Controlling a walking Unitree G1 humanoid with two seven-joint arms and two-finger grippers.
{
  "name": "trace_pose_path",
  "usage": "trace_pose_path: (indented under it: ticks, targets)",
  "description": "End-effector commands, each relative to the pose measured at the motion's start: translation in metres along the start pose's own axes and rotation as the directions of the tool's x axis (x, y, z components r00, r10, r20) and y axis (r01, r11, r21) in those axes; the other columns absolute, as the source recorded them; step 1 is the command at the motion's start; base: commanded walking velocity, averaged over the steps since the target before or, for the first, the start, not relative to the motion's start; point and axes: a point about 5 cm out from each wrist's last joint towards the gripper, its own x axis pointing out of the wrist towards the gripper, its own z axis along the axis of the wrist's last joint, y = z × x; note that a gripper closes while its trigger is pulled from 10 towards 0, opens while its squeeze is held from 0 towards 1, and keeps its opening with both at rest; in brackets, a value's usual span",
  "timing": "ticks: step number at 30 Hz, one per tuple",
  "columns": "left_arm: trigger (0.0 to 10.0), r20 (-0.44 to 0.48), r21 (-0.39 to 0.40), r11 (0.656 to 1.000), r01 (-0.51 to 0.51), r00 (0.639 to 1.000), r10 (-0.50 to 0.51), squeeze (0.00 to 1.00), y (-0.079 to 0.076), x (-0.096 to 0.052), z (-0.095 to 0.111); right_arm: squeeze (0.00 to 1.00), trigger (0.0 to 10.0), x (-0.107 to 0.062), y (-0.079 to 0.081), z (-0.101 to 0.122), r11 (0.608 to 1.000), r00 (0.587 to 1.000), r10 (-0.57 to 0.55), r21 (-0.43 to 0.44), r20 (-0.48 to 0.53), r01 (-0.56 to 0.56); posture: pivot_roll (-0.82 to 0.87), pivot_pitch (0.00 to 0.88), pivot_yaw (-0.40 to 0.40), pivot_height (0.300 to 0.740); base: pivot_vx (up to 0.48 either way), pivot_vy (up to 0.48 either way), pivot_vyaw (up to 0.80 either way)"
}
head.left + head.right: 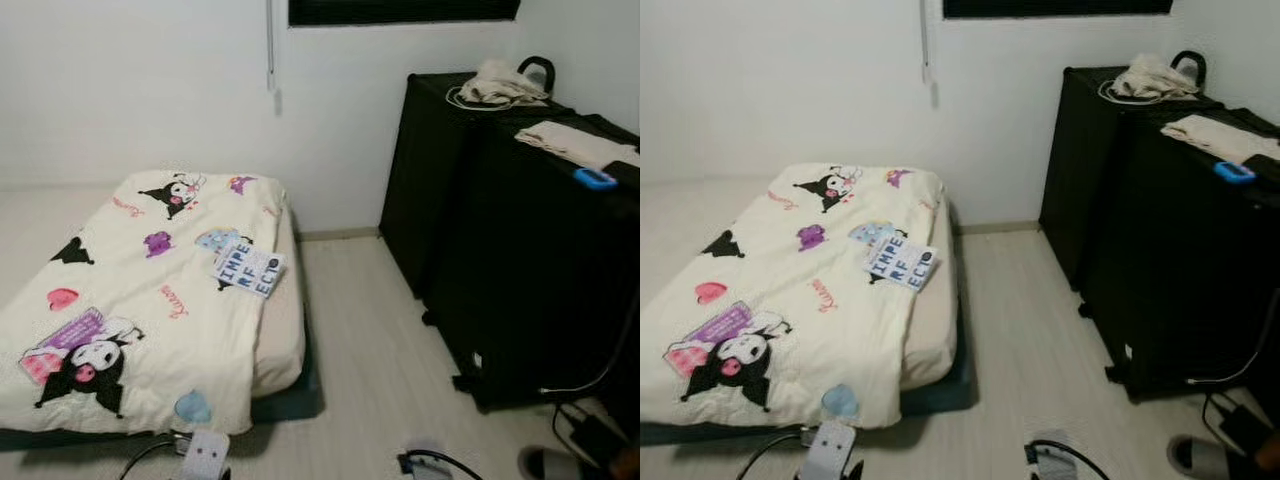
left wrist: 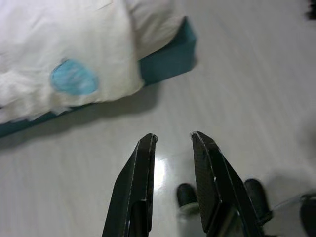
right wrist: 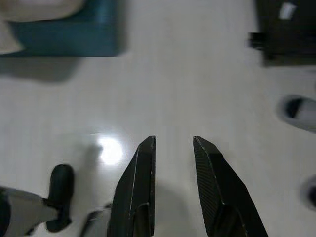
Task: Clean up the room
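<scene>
A low mattress (image 1: pixel 290 400) lies on the floor against the back wall, covered by a cream blanket (image 1: pixel 150 300) printed with cartoon characters. A white book with blue letters (image 1: pixel 248 269) rests on the blanket near its right edge. My left gripper (image 2: pixel 173 137) hangs open over the pale floor, just off the mattress's teal corner (image 2: pixel 168 61), with nothing between its fingers. My right gripper (image 3: pixel 173 139) also hangs open above bare floor, empty. Both arms sit low, at the bottom edge of the eye views.
Two black cabinets (image 1: pixel 520 250) stand along the right wall, with folded cloth (image 1: pixel 575 143), a bundle with cord (image 1: pixel 500 85) and a blue object (image 1: pixel 595 179) on top. Cables (image 1: pixel 590 425) and a grey slipper (image 3: pixel 298 112) lie at the cabinets' foot. Pale floor (image 1: pixel 370 340) runs between bed and cabinets.
</scene>
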Motion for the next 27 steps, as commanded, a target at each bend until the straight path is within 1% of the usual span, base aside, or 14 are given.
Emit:
trace_pose_path:
  ticks: [1,27]
  targets:
    - [10.0,-0.037,-0.002,1.000,-0.002,0.999,0.002,0.00,0.0004,-0.0048,-0.0092,0.00,10.0,-0.0015,0.0066,-0.0043,1.000,1.000,0.014,0.010,-0.015,-0.014,0.05,0.127,-0.049,0.740,0.000,-0.371,0.00]
    - [10.0,-0.032,0.007,1.000,0.005,0.999,-0.005,0.00,-0.0001,-0.0062,-0.0089,0.00,10.0,-0.0028,0.0074,-0.0066,1.000,1.000,0.016,0.012,-0.018,-0.016,0.05,0.134,-0.048,0.740,0.000,-0.360,0.00]
